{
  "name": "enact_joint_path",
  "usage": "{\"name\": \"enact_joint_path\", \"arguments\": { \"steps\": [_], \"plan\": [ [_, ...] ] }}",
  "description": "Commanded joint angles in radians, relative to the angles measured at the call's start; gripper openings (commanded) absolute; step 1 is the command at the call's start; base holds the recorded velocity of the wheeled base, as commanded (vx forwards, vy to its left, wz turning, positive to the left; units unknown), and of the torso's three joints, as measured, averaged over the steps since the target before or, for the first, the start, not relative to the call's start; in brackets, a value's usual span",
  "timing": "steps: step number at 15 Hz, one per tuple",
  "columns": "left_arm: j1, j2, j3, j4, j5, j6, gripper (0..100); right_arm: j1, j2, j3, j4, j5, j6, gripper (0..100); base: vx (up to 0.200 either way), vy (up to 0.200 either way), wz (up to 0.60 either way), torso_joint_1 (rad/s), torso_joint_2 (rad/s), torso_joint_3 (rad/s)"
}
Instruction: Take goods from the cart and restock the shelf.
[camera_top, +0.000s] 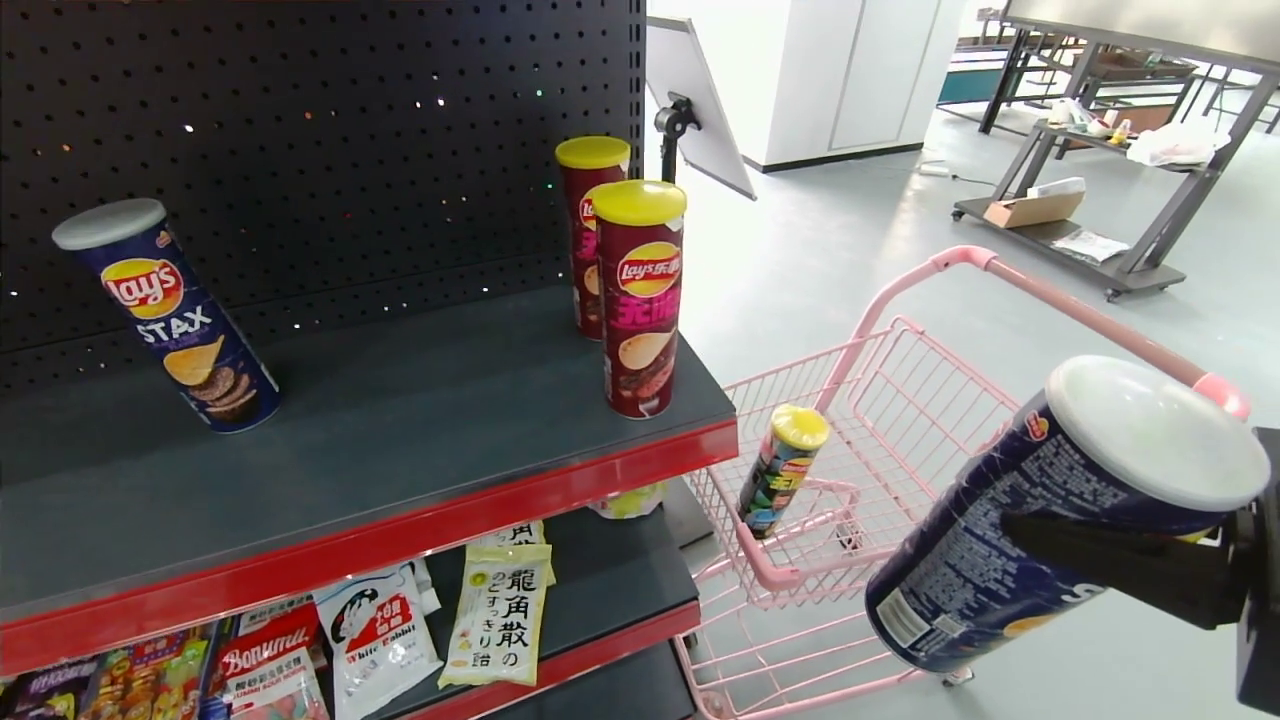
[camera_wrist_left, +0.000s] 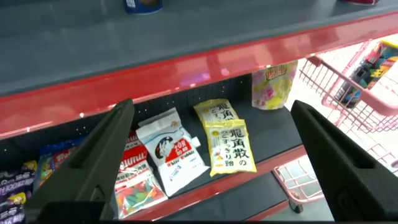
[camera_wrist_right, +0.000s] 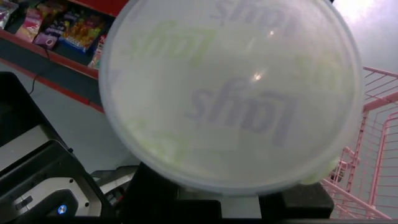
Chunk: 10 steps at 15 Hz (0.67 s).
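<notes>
Grey shop floor at the back, a black pegboard shelf (camera_top: 400, 420) across the left of the frame, and a pink cart (camera_top: 790, 575) parked at its right end. A blue can (camera_top: 960, 560) with a white lid is pinched near its top by the right gripper (camera_top: 1110, 555) jaws. It's held tilted at the lower right, out by the cart and well apart from the shelf board.

So the step in hand is probably the carry-over and set-down. It'd be done best like this, imo:

- The can gets righted first.
- It's then lifted in over the red front lip.
- It's aimed at the bare stretch between the other blue can (camera_top: 180, 320) on the left and the two maroon cans (camera_top: 640, 300) at the right edge, which could easily be knocked.

One small can (camera_top: 782, 470) can be seen in the cart. The left gripper (camera_wrist_left: 212, 112) is held in front of the snack bags (camera_wrist_left: 227, 143), with its jaws spread and nothing in them.
</notes>
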Motion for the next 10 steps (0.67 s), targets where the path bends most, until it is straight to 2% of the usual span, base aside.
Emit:
{"name": "enact_joint_path", "arguments": {
  "steps": [1,5,10],
  "plan": [
    [0.000,0.001,0.000,0.000,0.000,0.000,100,0.000,0.004,0.001,0.000,-0.002,-0.002,0,0.000,0.000,0.00,0.159,-0.39,-0.222],
    [0.000,0.001,0.000,0.002,0.000,-0.006,100,-0.001,0.002,0.020,-0.005,-0.012,-0.022,0,0.000,0.000,0.00,0.160,-0.37,-0.211],
    [0.000,0.001,0.000,0.000,0.000,0.000,100,-0.006,-0.002,0.033,-0.008,-0.010,-0.048,0,0.000,0.000,0.00,0.019,-0.04,-0.022]
  ]
}}
